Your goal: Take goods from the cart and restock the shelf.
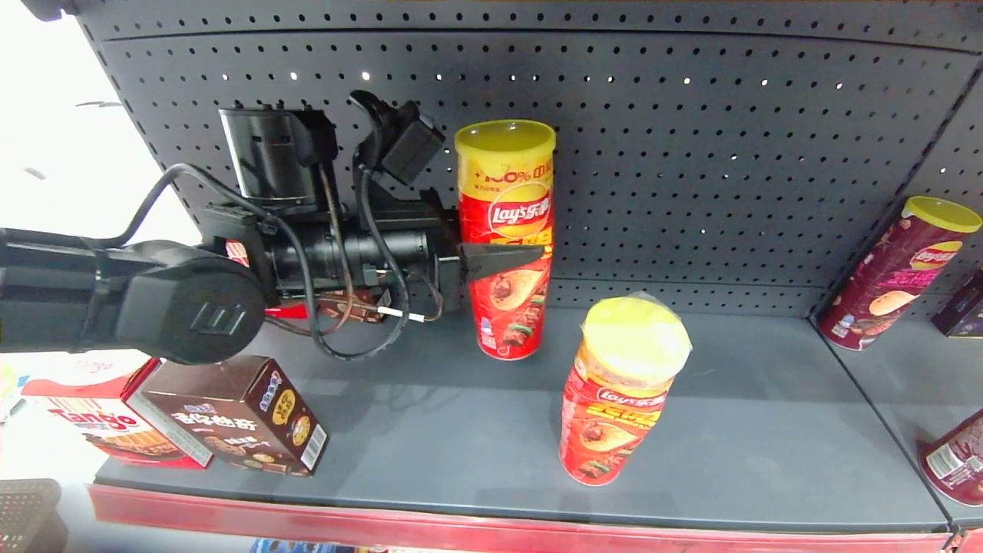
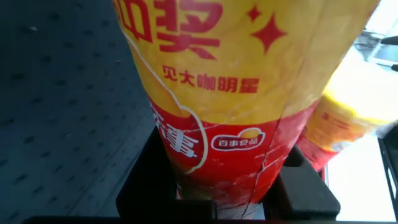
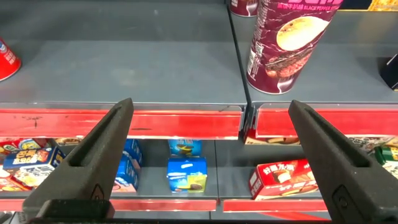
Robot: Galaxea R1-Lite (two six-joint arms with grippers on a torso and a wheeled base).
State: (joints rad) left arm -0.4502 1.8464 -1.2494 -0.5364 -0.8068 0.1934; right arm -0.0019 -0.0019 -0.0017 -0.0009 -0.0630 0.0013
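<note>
A red chip can (image 1: 507, 230) with a yellow lid is held upright above the back of the grey shelf (image 1: 461, 438). My left gripper (image 1: 499, 250) comes in from the left and is shut on its middle. In the left wrist view the can (image 2: 230, 93) sits between the two black fingers of the left gripper (image 2: 227, 186). A second red can (image 1: 618, 392) stands to the front right of it, apart; it also appears behind the held can (image 2: 354, 112). My right gripper (image 3: 209, 106) is open with nothing between its fingers, facing the shelf's red front edge (image 3: 174, 121).
A brown box (image 1: 246, 415) and a red-and-white box (image 1: 107, 422) lie at the shelf's front left. A purple can (image 1: 895, 273) leans in the neighbouring bay, seen also from the right wrist (image 3: 286, 43). The pegboard wall (image 1: 691, 153) is close behind. Lower shelves hold blue boxes (image 3: 186, 171).
</note>
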